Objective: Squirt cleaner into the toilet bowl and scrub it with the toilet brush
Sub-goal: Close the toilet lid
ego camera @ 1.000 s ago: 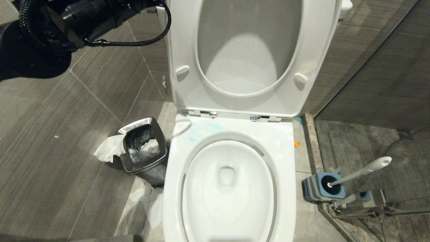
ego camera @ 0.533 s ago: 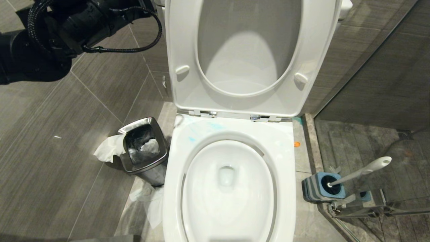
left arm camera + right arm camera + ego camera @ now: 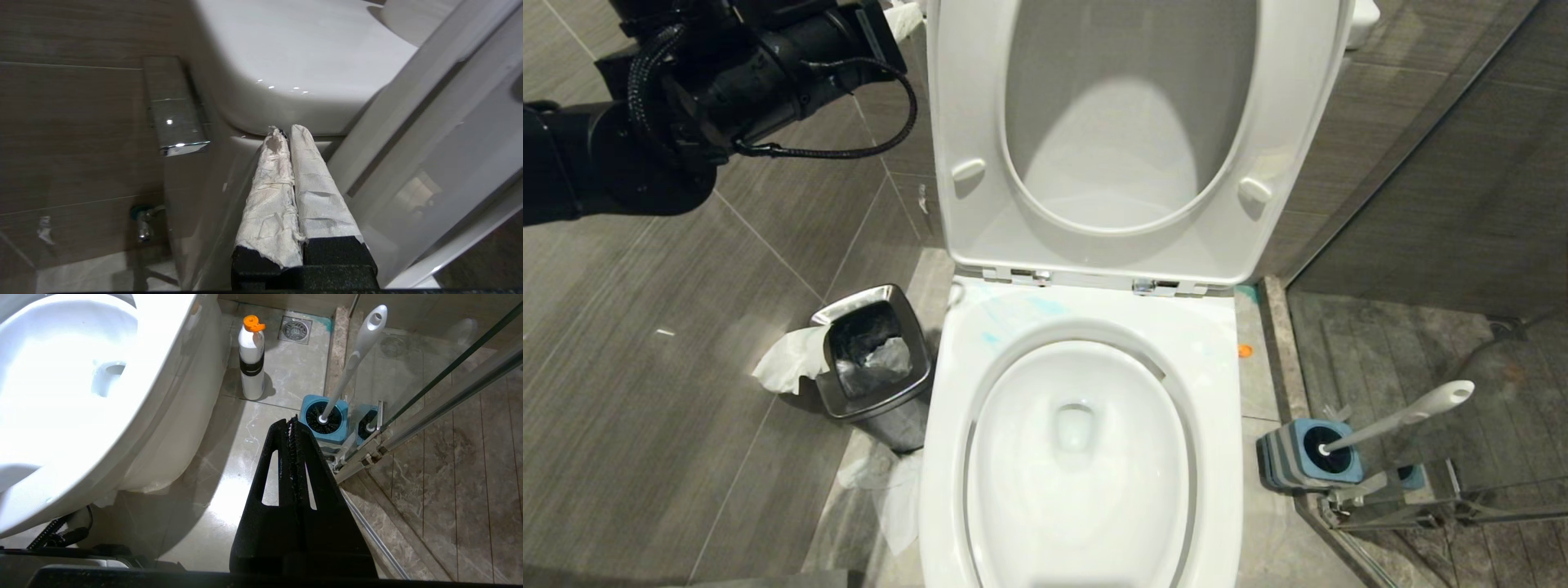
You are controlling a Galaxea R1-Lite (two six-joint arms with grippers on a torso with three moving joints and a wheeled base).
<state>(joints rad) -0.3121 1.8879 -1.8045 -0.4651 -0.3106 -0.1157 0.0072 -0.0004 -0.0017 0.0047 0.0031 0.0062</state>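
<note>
Toilet bowl (image 3: pixel 1078 457) open, seat and lid up for access | my left gripper (image 3: pixel 288 132) pressed shut, empty, beside the raised lid | toilet brush (image 3: pixel 351 363) parked in holder (image 3: pixel 325 420) just beyond my right gripper (image 3: pixel 292 424), closed, empty | cleaner (image 3: pixel 1013 314) smears on rim

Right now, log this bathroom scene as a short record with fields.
toilet bowl: seat and lid raised, basin open
cleaner smears: pale blue marks on the rim's back left, near the hinges
bottle: white, orange cap, upright on the floor beside the toilet
toilet brush: standing in its blue holder, right of the toilet
waste bin: steel, left of the toilet, paper beside it
left pincer: shut, paper-wrapped, empty, beside the raised lid near the cistern
right pincer: shut, empty, high above the floor
</note>
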